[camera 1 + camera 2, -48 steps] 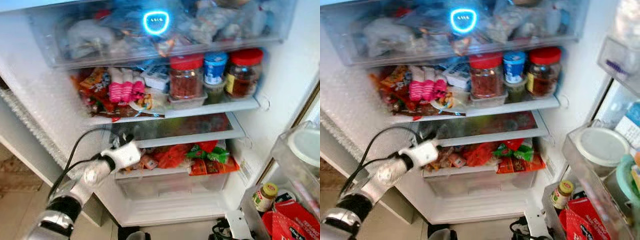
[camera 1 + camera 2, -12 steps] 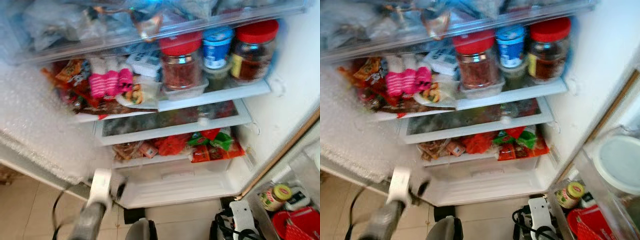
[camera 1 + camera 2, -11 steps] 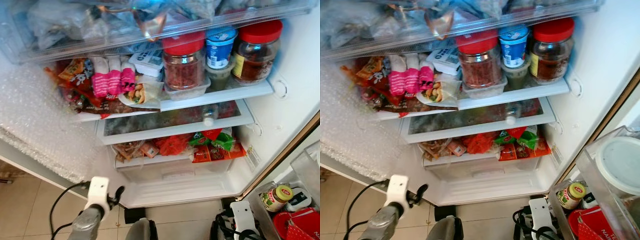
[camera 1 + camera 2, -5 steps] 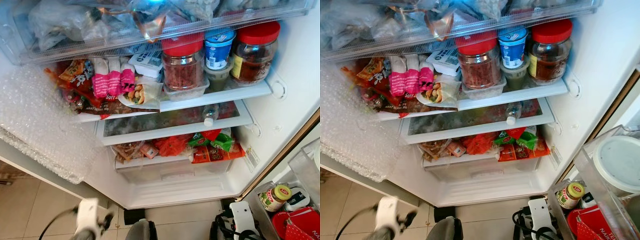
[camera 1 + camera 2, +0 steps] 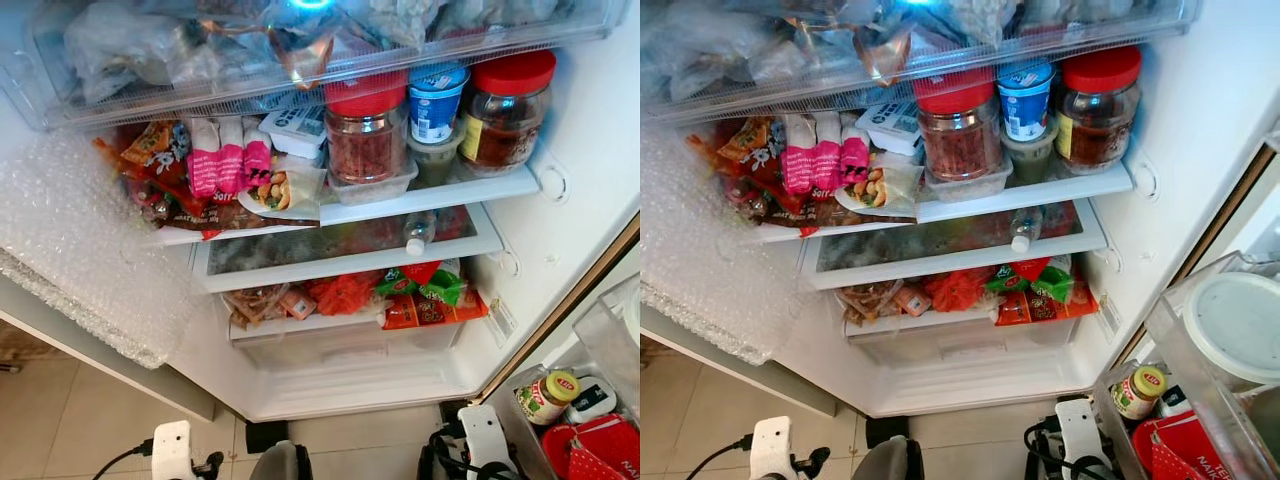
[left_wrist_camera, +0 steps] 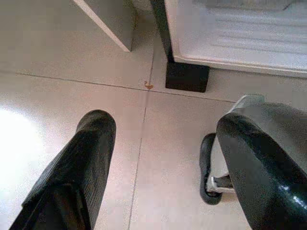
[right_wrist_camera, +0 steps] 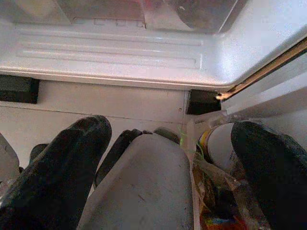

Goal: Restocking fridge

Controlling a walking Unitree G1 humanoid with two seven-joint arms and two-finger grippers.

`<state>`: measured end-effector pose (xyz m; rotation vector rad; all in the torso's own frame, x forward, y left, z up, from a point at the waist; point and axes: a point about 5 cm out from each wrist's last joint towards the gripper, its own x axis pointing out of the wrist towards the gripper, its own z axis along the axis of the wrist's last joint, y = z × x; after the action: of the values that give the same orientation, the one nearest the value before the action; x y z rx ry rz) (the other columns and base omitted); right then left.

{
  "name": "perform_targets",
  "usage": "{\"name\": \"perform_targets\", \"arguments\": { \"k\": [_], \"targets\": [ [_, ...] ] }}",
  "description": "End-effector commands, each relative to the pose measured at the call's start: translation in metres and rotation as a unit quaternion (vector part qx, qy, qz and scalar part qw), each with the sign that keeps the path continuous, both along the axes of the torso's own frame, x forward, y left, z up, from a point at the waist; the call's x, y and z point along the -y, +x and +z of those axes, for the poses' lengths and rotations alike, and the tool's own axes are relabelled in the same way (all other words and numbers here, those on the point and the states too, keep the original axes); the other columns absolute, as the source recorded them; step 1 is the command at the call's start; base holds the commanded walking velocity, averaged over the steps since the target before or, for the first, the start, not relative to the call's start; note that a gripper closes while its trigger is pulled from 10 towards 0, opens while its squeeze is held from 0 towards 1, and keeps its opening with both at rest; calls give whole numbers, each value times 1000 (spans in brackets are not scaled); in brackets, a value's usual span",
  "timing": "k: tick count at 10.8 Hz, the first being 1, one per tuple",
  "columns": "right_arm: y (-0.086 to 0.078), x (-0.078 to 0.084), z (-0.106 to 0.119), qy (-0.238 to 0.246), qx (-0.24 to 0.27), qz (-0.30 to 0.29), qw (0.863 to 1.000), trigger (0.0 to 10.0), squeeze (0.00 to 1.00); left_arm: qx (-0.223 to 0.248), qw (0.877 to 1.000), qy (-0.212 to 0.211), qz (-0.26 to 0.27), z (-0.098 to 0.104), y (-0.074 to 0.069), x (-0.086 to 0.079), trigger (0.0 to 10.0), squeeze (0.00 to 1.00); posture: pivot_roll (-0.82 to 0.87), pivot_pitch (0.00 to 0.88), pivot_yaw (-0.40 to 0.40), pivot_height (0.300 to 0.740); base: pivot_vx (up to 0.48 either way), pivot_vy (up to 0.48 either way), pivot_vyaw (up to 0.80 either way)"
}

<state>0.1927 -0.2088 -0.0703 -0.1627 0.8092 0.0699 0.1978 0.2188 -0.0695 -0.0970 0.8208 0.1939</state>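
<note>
Red-lidded jars (image 5: 370, 135) crowd the open fridge (image 5: 560, 240) at upper frame as both claws, left (image 6: 158, 158) and right (image 7: 168, 158), hang spread and empty at the bottom; next, probably fetch stock for the barer glass shelf (image 5: 340, 255).

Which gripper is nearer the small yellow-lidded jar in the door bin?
Right. The right gripper hangs low by the open door, just beside the yellow-lidded jar in the door bin. The left gripper hangs over the floor tiles, across the fridge front.
</note>
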Motion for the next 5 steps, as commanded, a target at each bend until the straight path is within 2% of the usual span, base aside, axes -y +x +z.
{"name": "perform_targets", "arguments": {
  "k": [1, 5],
  "targets": [
    [-42, -1, -23, 10, -98, -16, 995, 10000, 0, -16, 1000, 0, 14, -2, -4, -5, 10000, 0, -24, 96, 114, 634, -240, 0, 0],
    [-26, 1, -16, 10, -88, -20, 996, 10000, 0, -9, 1000, 4, 18, 4, 10, -2, 10000, 0, -8, 29, 92, 634, -308, 0, 0]
  ]
}}
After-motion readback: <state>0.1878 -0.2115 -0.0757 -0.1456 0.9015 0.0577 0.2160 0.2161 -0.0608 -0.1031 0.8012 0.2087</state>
